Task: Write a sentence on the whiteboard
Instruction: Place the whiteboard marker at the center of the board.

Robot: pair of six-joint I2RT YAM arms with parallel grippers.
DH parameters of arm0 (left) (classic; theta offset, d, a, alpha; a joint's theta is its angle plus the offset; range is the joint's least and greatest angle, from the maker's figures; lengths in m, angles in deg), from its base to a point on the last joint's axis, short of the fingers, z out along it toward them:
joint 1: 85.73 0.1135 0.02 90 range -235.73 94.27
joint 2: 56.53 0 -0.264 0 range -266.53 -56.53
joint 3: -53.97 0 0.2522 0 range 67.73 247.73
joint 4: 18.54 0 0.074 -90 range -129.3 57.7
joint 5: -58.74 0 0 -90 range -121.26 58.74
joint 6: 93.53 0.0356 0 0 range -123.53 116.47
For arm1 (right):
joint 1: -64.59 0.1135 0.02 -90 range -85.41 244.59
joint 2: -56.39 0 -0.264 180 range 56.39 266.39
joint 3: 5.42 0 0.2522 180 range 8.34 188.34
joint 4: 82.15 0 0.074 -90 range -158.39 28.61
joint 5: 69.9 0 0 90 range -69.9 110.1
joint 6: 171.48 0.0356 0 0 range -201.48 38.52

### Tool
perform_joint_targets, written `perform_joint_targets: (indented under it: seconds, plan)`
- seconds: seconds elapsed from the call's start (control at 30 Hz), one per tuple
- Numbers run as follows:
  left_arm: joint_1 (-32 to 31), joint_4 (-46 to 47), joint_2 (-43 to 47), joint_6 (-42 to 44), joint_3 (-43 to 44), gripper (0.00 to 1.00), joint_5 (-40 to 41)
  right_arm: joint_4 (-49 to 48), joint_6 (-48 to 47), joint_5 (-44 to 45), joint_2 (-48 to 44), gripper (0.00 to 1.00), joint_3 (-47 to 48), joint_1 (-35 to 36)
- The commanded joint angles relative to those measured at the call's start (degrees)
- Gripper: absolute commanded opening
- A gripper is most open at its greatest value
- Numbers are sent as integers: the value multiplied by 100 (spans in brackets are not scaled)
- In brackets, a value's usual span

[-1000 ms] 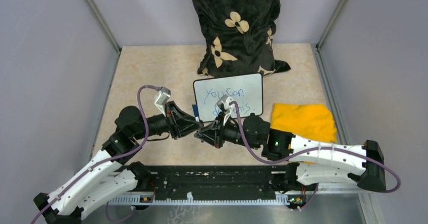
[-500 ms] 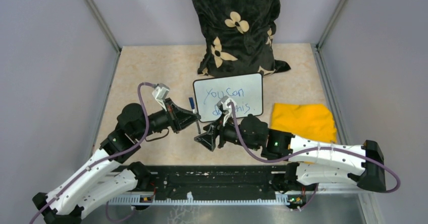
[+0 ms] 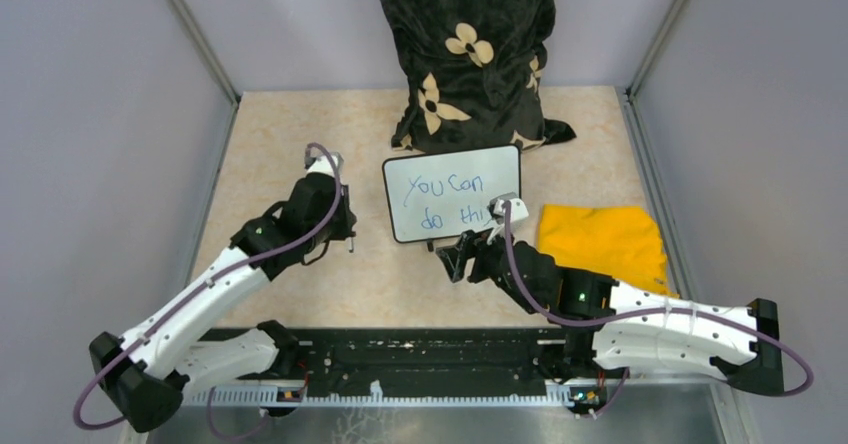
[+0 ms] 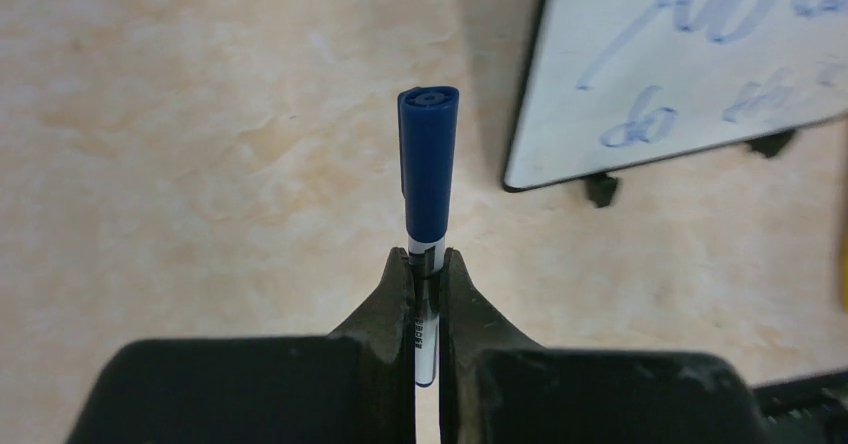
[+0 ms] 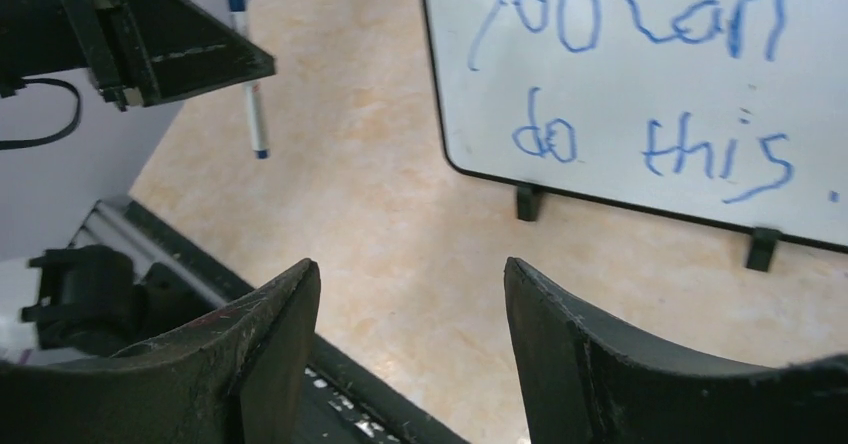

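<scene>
The whiteboard (image 3: pixel 452 192) stands on its two black feet at mid table, with the blue sentence (image 5: pixel 640 74) "You can do this." across it in two lines. In the top view my right wrist covers the end of the sentence (image 3: pixel 445 199). My left gripper (image 4: pixel 428 256) is shut on the white barrel of a marker (image 4: pixel 428 154), whose blue cap points away from the jaws. It hovers left of the board (image 4: pixel 690 64). My right gripper (image 5: pixel 412 284) stands open and empty over the table in front of the board. The marker (image 5: pixel 250 74) also shows at its upper left.
A yellow cloth (image 3: pixel 600 239) lies right of the whiteboard, close to my right arm. A black flowered bag (image 3: pixel 470 44) stands behind the board against the back wall. Grey walls close in both sides, and a black rail (image 3: pixel 440 359) runs along the near edge.
The two grippers met in front of the board a second ago. The left one shut on the marker and swung left with it. The right one opened and drew back to the right.
</scene>
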Motion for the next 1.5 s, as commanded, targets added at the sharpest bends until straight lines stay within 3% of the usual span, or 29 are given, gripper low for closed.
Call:
perform_joint_targets:
  seconds: [0.0, 0.07, 0.13, 0.4, 0.6, 0.9, 1.17, 1.47]
  plan:
    - [884, -411, -348, 283, -85, 0, -42, 127, 207, 888, -150, 67, -252, -55]
    - [1439, -202, -553, 347, -248, 0, -735, 102, 203, 1004, -181, 66, -340, -60]
    - [1662, -35, -863, 423, -273, 0, -842, 116, 210, 1158, -190, 66, -437, -55]
    - [1767, -54, -2257, 956, 358, 0, -414, 104, -49, 1069, -139, 66, -491, -89]
    - [1821, 221, -2898, 932, 497, 0, -613, 117, 8, 960, 50, 66, -420, -99]
    - [1835, 866, -2879, 722, -121, 0, -1120, 147, 299, 1252, 527, 67, -165, -104]
    - [1828, 1004, -2955, 714, -212, 0, -1256, 743, 187, 1672, 678, 68, 294, -218]
    - [1828, 967, -3191, 655, -129, 0, -1485, 598, 61, 1341, 495, 68, 114, -275]
